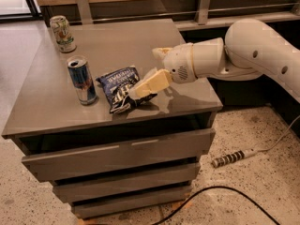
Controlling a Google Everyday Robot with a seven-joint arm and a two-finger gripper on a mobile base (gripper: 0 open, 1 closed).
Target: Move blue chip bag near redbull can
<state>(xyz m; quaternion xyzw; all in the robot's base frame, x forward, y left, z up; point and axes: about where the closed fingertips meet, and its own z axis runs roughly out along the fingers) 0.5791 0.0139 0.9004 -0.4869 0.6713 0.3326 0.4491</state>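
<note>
The blue chip bag (118, 86) lies flat on the grey cabinet top (122, 41), just right of the redbull can (83, 80), which stands upright near the front left. A small gap separates bag and can. My gripper (144, 73) is at the bag's right end with its fingers spread open. The lower finger (150, 83) overlaps the bag's right edge, and the upper finger (161, 52) is clear of it. The gripper holds nothing.
A shorter white-and-green can (62, 33) stands at the back left corner of the top. The cabinet has drawers (117, 156) below. A power strip (229, 158) and black cable (220, 193) lie on the speckled floor to the right. A wooden wall rail runs behind.
</note>
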